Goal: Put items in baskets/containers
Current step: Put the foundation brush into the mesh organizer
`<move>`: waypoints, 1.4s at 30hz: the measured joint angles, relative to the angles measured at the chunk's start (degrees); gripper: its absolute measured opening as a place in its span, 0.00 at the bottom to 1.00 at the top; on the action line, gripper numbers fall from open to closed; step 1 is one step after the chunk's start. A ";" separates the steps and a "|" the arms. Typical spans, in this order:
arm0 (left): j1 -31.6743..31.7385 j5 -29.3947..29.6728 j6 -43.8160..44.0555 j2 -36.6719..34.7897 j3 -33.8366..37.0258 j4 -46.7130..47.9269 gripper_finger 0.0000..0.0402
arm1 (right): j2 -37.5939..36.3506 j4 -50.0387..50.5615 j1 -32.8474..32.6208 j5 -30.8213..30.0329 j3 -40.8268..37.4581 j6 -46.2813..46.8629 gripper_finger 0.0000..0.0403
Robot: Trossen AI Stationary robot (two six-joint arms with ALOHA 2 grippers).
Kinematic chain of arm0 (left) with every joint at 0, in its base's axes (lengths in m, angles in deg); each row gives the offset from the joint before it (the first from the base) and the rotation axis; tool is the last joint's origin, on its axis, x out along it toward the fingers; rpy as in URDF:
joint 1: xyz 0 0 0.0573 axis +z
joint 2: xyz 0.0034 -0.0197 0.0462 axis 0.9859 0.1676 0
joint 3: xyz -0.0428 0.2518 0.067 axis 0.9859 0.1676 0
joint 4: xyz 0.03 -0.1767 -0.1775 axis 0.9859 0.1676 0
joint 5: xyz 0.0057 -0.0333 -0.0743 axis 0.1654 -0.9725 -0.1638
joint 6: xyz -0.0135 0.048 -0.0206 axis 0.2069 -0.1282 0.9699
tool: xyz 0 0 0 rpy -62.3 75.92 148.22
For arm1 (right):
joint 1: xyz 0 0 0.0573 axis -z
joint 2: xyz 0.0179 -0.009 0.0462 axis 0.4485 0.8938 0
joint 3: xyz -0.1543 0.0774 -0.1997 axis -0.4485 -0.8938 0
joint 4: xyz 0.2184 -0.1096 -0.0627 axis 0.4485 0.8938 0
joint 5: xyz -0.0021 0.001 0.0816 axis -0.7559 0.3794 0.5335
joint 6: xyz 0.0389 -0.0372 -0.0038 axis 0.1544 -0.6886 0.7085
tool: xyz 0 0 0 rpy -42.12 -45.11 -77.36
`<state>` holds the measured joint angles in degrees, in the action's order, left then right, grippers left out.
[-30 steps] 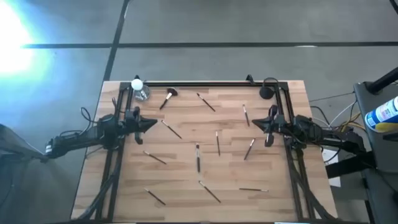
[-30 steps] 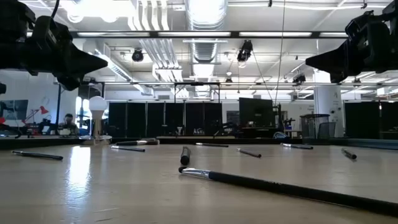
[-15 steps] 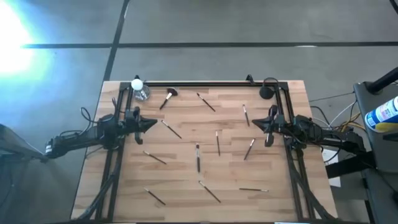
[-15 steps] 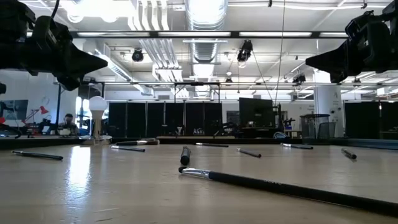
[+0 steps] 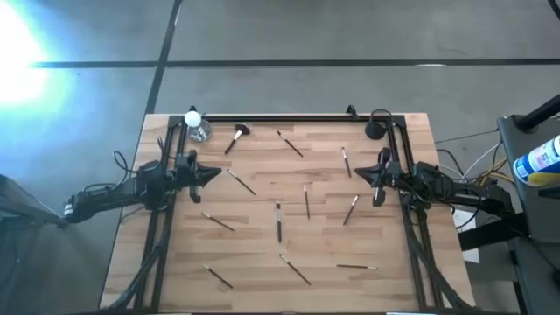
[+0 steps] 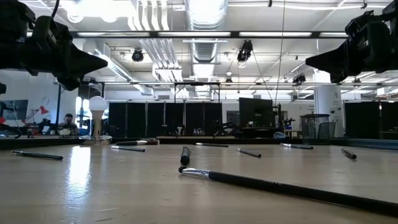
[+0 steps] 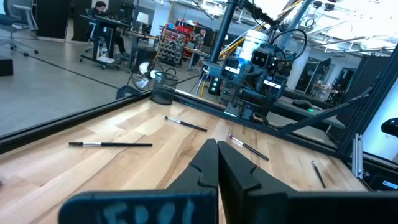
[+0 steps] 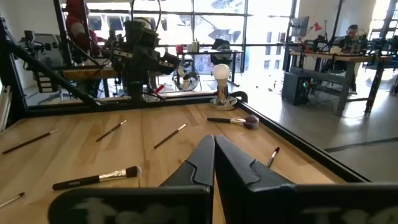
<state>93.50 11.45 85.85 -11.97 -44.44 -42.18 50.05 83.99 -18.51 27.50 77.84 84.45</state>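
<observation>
Several thin dark brushes (image 5: 278,221) lie flat and scattered over the wooden table (image 5: 262,262). The larger black-handled brush (image 5: 236,137) with a fluffy head (image 8: 250,121) lies near the far edge. The small black cup (image 5: 374,129) stands in the far right corner. My left gripper (image 5: 214,174) hovers shut at the table's left side, well above the top (image 6: 104,62); its fingers meet in its wrist view (image 7: 215,146). My right gripper (image 5: 357,175) hovers shut at the right side (image 6: 308,61), its fingers together (image 8: 213,139). The two grippers point at each other.
A white light bulb on a clear base (image 5: 194,124) stands in the far left corner, next to the fluffy brush. A black frame rail (image 5: 289,118) runs along the far edge and down both sides. Bare wood lies between the brushes in the middle of the table.
</observation>
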 joint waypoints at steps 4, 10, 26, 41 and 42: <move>0.00 0.01 0.00 0.00 0.00 0.00 0.00 | 0.00 -1.88 0.00 0.00 0.00 -0.07 0.02; 0.01 0.02 -0.01 0.01 0.00 0.00 0.00 | 0.01 -10.82 0.00 0.00 0.00 0.11 0.02; -0.01 0.02 -0.01 0.01 0.00 0.00 0.00 | 27.74 -12.10 0.04 -20.15 13.27 9.53 0.02; 0.01 0.02 -0.01 -0.01 0.00 0.00 0.00 | 67.49 27.67 11.33 -15.26 44.21 29.64 0.02; 0.01 0.02 -0.01 0.01 0.00 0.00 0.00 | 69.07 29.46 12.60 -14.07 45.12 30.55 0.02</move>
<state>93.52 11.46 85.84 -11.95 -44.44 -42.18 119.12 113.45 -5.91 13.43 122.96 115.00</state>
